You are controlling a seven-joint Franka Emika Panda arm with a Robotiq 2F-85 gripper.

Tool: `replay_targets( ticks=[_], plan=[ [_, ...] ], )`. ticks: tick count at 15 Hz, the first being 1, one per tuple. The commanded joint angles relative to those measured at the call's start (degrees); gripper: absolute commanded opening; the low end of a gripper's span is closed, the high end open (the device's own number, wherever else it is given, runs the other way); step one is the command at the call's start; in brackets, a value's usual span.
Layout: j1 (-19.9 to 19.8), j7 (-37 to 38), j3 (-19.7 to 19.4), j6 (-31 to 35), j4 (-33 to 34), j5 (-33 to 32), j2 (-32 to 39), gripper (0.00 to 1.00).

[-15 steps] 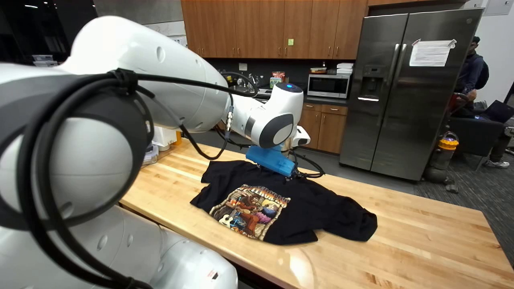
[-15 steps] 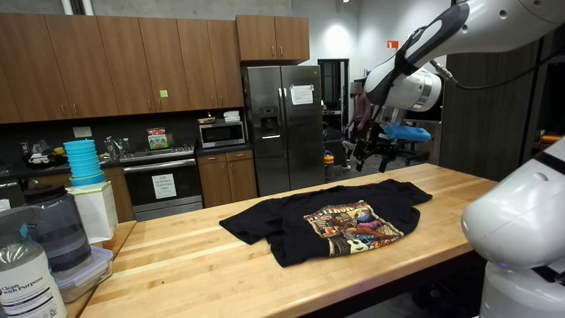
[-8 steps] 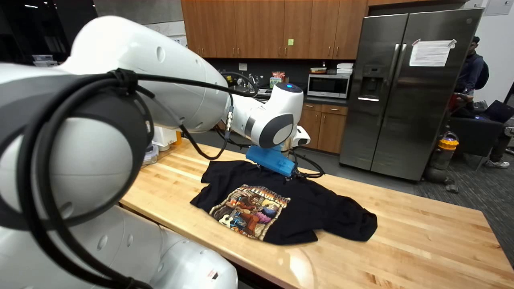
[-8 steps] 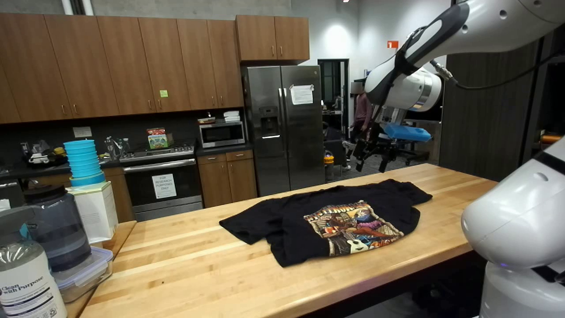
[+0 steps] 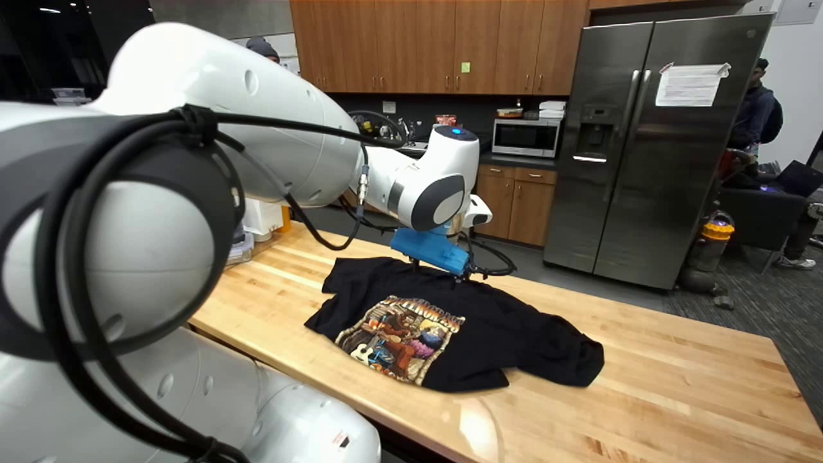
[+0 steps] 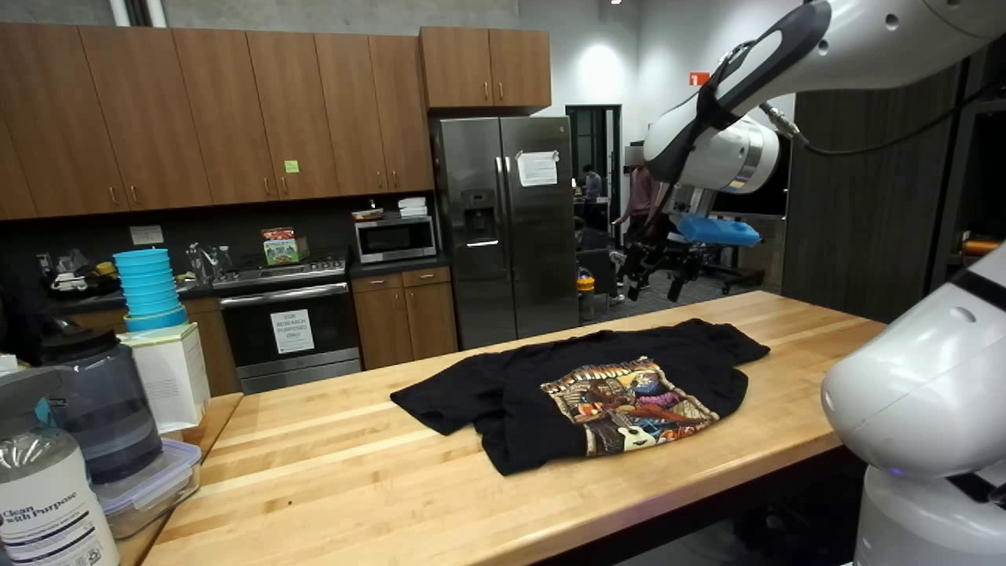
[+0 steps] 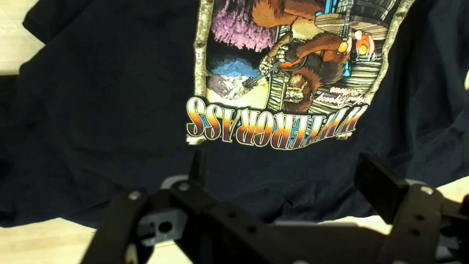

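A black T-shirt with a colourful printed picture lies spread, front up, on the wooden table. It shows in both exterior views [image 5: 488, 334] [image 6: 519, 385] and in the wrist view [image 7: 110, 110]. Its sleeves are somewhat wrinkled. My gripper hangs above the shirt's collar side in both exterior views [image 5: 437, 273] [image 6: 654, 295]. In the wrist view the gripper [image 7: 283, 161] has its fingers wide apart, with nothing between them but a view of the shirt below. The lettering of the print lies just beyond the fingertips. The gripper touches nothing.
The wooden table [image 6: 354, 487] carries the shirt. At its end stand a spray bottle [image 6: 47, 495], a dark jar [image 6: 102, 417], a lidded plastic box [image 6: 157, 479], and a white box [image 6: 169, 377] under stacked blue cups [image 6: 147, 283]. A fridge [image 5: 656, 154] stands behind.
My arm and gripper have risen slightly and shifted a little to the left in both exterior views. The shirt has not moved. A person's head now shows behind the arm.
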Motion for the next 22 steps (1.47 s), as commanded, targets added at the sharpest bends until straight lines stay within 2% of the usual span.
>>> replay_targets(
  ticks=[1, 11, 22],
  plan=[
    [-0.1, 0.9, 1.9, -0.6, 2.8, -0.1, 1.8, 1.00],
    [2.6, 4.1, 8.9, -0.8, 4.7, -0.2, 6.1, 1.00],
    [9.2, 15.4, 17.8, 2.4, 4.3, 3.3, 6.3, 1.00]
  ],
)
